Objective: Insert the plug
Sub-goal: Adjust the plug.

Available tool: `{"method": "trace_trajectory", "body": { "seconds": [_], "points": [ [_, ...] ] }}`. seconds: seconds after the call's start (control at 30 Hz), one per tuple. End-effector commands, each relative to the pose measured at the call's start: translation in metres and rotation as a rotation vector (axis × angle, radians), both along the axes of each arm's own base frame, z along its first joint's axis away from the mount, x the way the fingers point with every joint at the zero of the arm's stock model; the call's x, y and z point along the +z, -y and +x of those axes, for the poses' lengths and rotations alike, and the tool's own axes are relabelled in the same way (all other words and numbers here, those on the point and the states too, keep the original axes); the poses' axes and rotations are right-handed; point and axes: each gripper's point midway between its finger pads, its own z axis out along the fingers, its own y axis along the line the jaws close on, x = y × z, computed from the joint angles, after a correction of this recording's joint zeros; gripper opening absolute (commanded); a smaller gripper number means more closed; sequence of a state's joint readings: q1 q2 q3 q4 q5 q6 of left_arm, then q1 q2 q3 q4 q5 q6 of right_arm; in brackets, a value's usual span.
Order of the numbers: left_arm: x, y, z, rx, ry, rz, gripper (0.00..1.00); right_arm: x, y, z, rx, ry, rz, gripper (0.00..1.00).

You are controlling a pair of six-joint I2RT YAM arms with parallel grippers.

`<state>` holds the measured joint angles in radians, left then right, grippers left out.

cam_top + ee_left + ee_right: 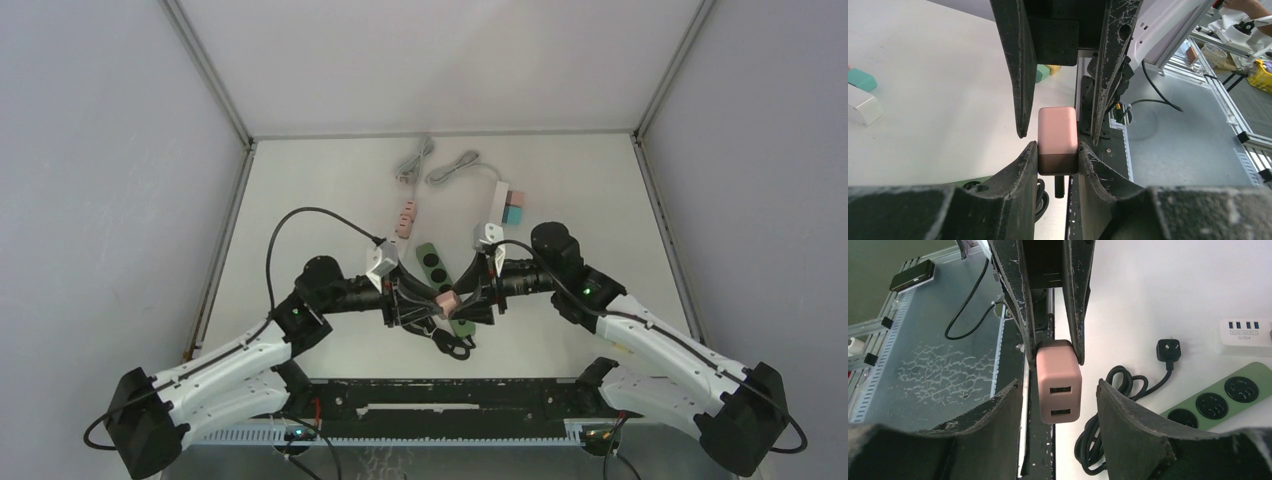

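Note:
The plug [447, 299] is a pink cube-shaped charger with two USB slots on one face [1059, 385] and a dark pin end [1058, 165]. My left gripper [1058, 150] is shut on its sides and holds it in the air above the table. My right gripper [1058, 390] faces it from the other side, open, with one finger on each side of the plug and a gap on both sides. The green power strip [1228, 395] with round sockets lies on the table below, also seen from above [436, 268].
A coiled black cable [1113, 405] with its black plug head [1166, 349] lies beside the green strip. A white USB strip [1245, 335] and teal and pink blocks [513, 210] lie farther back. Pink adapters [405, 218] and grey cables [430, 165] are at the rear.

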<state>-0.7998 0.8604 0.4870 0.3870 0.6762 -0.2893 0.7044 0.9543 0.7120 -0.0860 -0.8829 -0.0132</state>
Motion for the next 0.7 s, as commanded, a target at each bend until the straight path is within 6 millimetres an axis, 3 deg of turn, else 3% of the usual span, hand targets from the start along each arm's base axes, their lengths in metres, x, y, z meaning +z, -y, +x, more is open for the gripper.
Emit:
{"method": "trace_trajectory", "body": {
  "seconds": [0.0,0.27,0.4,0.53,0.67],
  "points": [
    [0.044,0.003,-0.002,-0.032,0.073,-0.095,0.00,0.028,-0.007,-0.001,0.047,0.084,0.062,0.61],
    [0.045,0.002,-0.004,-0.031,0.079,-0.101,0.00,0.025,-0.012,-0.005,0.087,0.048,0.051,0.41],
    [0.047,0.000,-0.003,-0.018,0.085,-0.108,0.02,0.028,-0.013,-0.011,0.114,0.038,0.044,0.21],
    [0.048,-0.003,0.002,0.023,0.078,-0.106,0.09,0.037,-0.013,-0.012,0.097,0.025,0.037,0.01],
    [0.051,-0.012,0.014,0.132,0.053,-0.106,0.35,0.046,-0.012,-0.013,0.044,0.002,0.029,0.00]
  ]
}}
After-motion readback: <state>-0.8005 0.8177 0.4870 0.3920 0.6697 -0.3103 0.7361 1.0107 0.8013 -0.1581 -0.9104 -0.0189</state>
